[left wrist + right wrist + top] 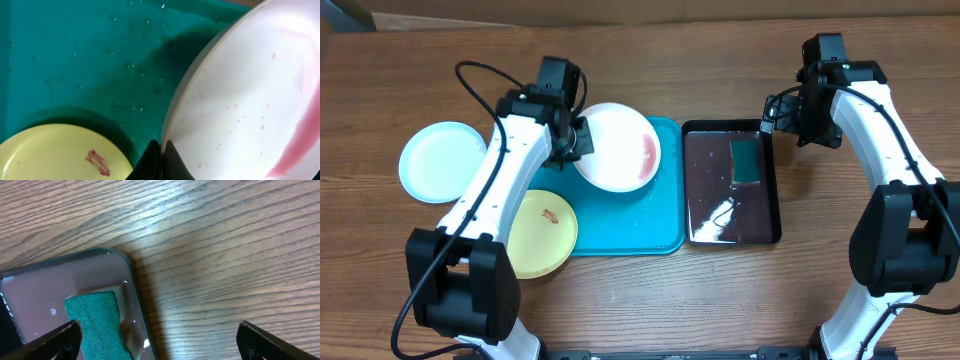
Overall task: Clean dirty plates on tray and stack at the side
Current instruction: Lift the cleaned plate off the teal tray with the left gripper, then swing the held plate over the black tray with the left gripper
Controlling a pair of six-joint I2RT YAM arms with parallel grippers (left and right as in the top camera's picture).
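Left wrist alone shows left gripper (160, 146) pinching white plate (240, 100); right gripper (159, 332) released.

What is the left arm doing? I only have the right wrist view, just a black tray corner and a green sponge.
Observer: The left tool is shut on the white plate, gripping its rim over the blue tray.
Operator: Is that plate dirty?
Observer: Yes, a pink smear curves along one edge.
Operator: Anything set aside yet?
Observer: The mint plate lies alone on the table, left of the tray.
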